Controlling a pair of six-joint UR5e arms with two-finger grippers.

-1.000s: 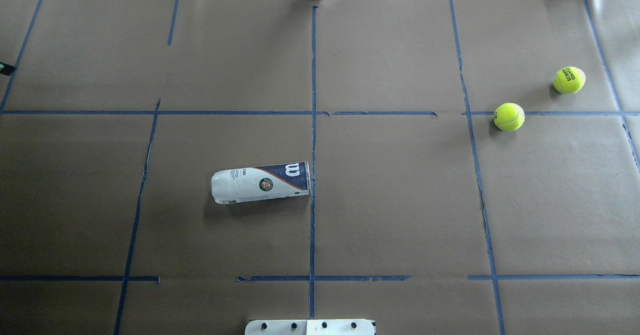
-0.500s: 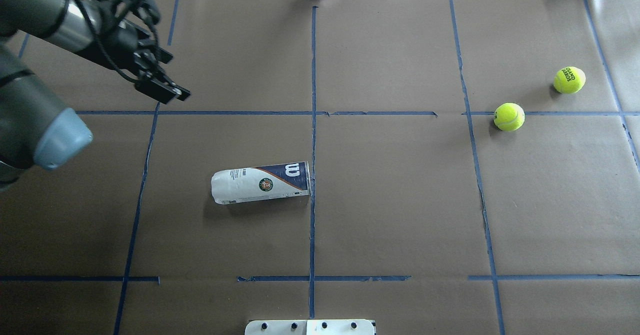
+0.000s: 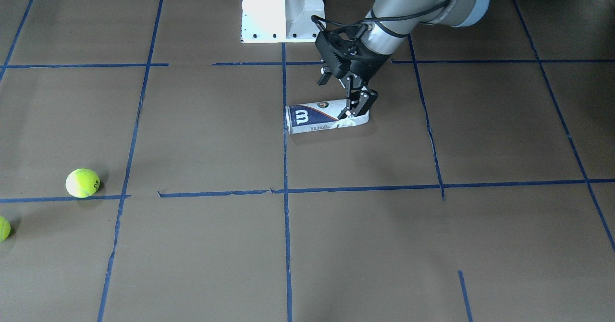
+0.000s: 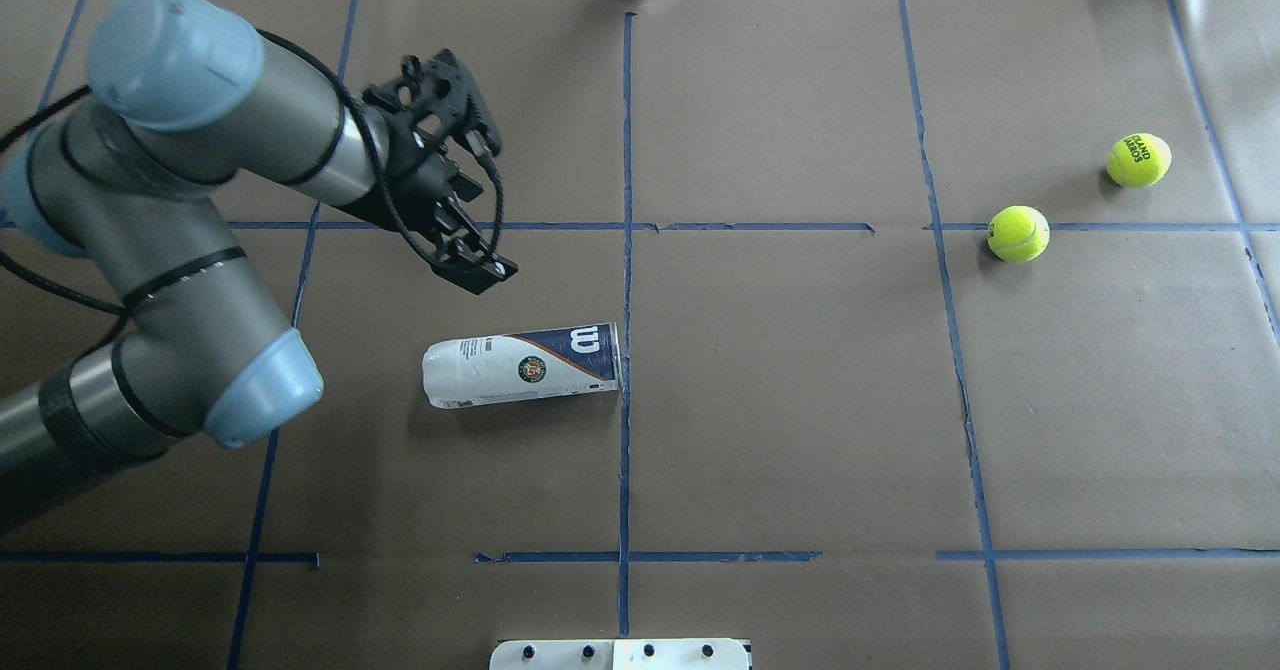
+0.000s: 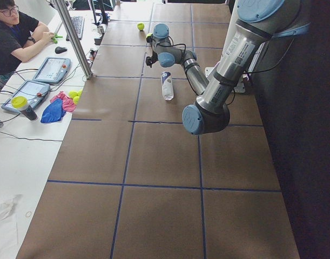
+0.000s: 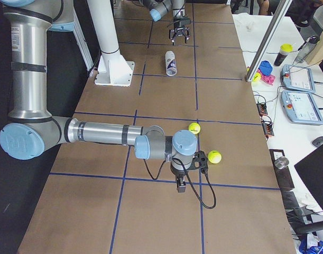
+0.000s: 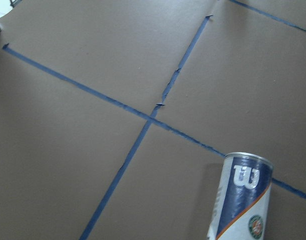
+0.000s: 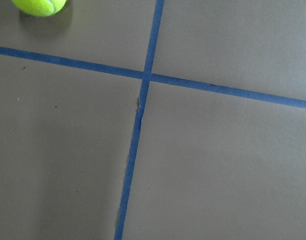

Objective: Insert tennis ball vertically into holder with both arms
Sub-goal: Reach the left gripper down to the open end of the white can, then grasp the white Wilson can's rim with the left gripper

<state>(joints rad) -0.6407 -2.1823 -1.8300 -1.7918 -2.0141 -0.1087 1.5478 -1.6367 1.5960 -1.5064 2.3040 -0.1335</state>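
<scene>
We see the holder (image 4: 520, 370) lying on its side on the tabletop (image 4: 800, 430), its mouth at the centre tape line (image 4: 627, 150). Our left gripper (image 3: 342, 96) hangs near its closed end, jaws spread, holding nothing. Well apart from the holder, a tennis ball (image 4: 1018, 233) and a second ball (image 4: 1138, 159) rest near the right gripper (image 6: 181, 185). That one is spread too.

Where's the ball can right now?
In the overhead view, the holder lies on its side just left of centre, its W end at the blue tape line.
</scene>
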